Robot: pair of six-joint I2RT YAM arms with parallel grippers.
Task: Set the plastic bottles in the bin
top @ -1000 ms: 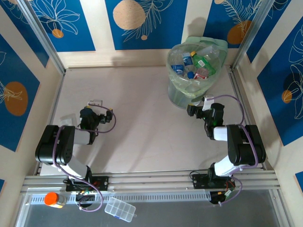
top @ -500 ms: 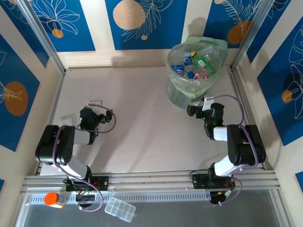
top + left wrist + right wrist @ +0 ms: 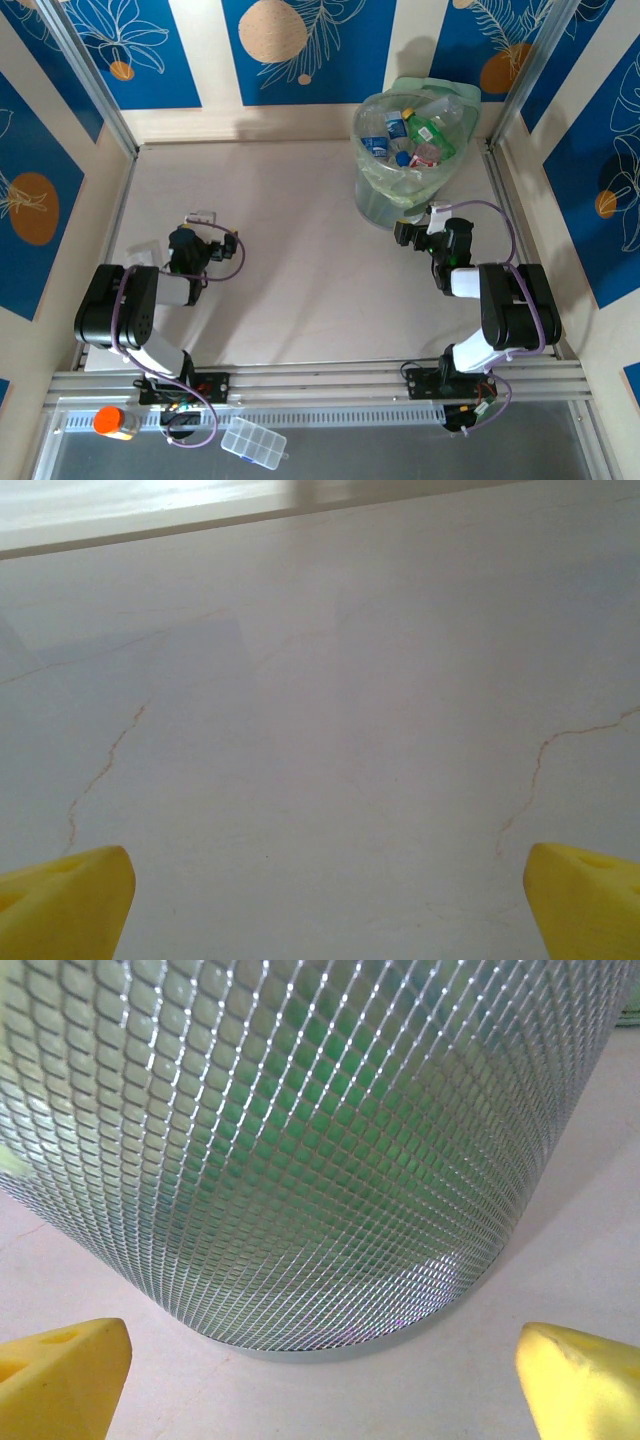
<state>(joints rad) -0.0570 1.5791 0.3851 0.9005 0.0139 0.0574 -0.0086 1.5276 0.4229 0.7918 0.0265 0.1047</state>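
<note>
- We found the left gripper (image 3: 201, 217) released, its yellow fingers (image 3: 70, 900) spread wide with nothing between them. Under and ahead of it lay bare pale, faintly veined table (image 3: 320, 730).
- We found the right gripper (image 3: 412, 228) just as slack, with the jaws fully parted and nothing held.
- Straight ahead of the right gripper, near but apart from it, stood the large round silvery wire-mesh bin (image 3: 300, 1160) lined with a thin pale-green plastic bag. In the right wrist view its mesh wall rose just beyond the fingertips (image 3: 60, 1375), its base resting on the table.
- From above, the bin (image 3: 385, 200) sat in front of the right gripper and well apart from the left one, off to that gripper's right.
- The small plastic bottles (image 3: 410, 135), clear and green with blue, red and white labels and caps, were heaped inside the bin and reached close to its rim.
- Every bottle we could make out lay in that heap, so we judged the task finished or very nearly so.
- A faint pale patch beside the left arm was too unclear for us to name. If it proved to be a flattened bottle, that one would be left to do.
- Behind both grippers, past the arm bases, sat an orange-capped jar (image 3: 115, 421) and a clear compartment box (image 3: 253, 443). We took neither for a bottle, so we thought both should be left alone.
</note>
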